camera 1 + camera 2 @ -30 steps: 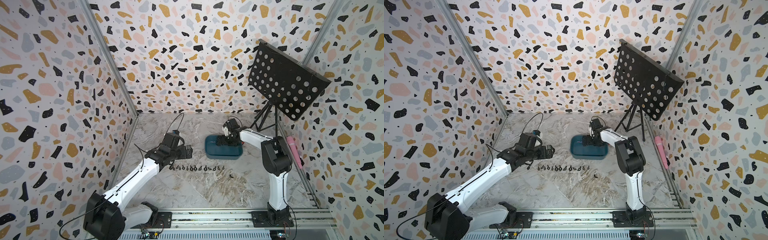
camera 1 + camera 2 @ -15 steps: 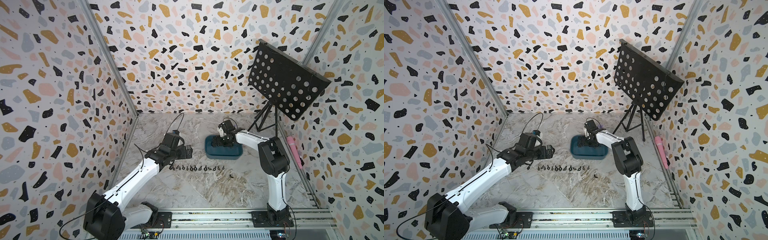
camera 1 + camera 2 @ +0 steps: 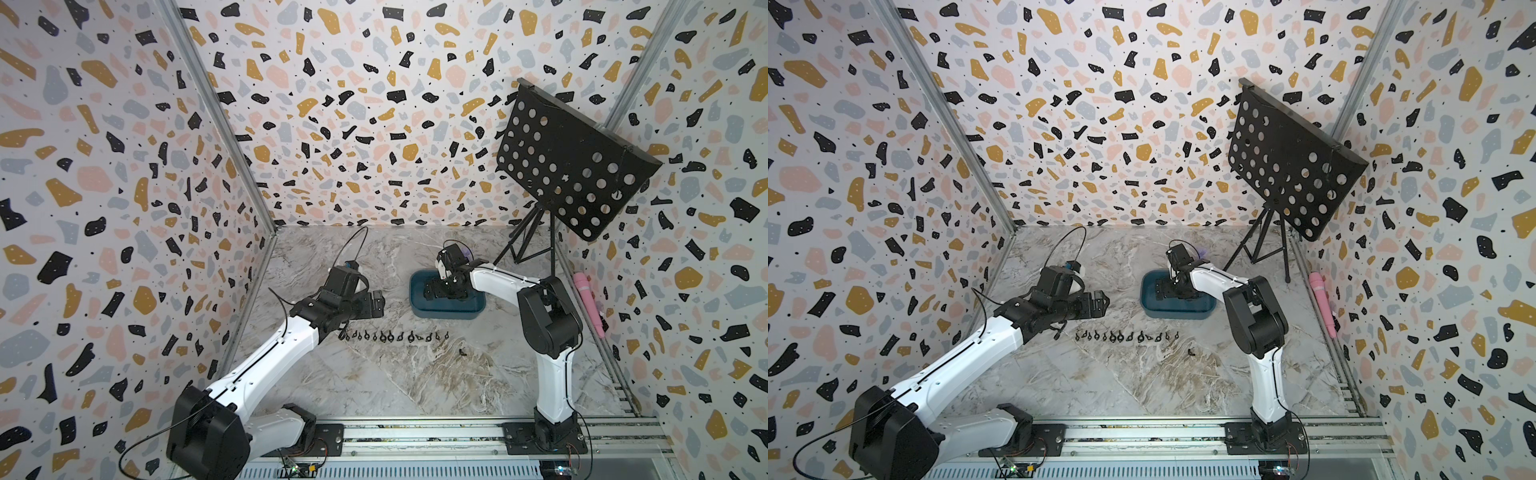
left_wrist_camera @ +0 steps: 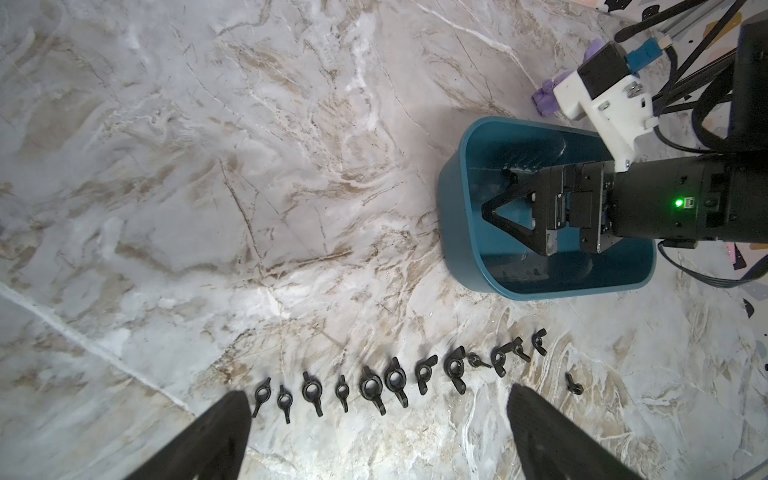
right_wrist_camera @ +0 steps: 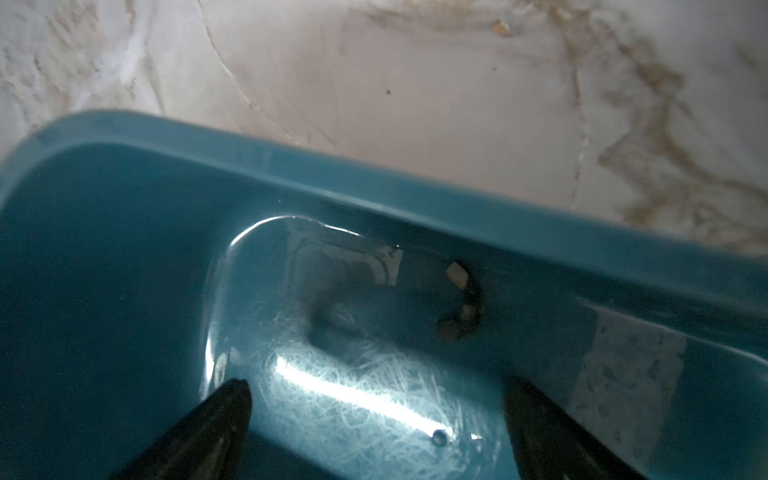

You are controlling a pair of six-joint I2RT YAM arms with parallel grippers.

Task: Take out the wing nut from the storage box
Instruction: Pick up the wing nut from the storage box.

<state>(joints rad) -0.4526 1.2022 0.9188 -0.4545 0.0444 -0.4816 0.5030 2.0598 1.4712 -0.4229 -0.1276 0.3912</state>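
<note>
Wing nut, small, black, metal, hugs the wall of the teal plastic storage box, so the wide-spread right gripper should straddle it before pinching.

The grey-brown marbled tabletop carries a shallow teal plastic tub; a row of small black wing nuts lies near it. One stray black nut sits apart.

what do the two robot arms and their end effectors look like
Both match: white moulded links, black joint housings, black bases on a silver rail. The left arm has a thin black cable looping off its wrist; the right arm shows a green light and a white camera bracket with a blue plug. The left end effector and right end effector have black, tapered fingers.
</note>
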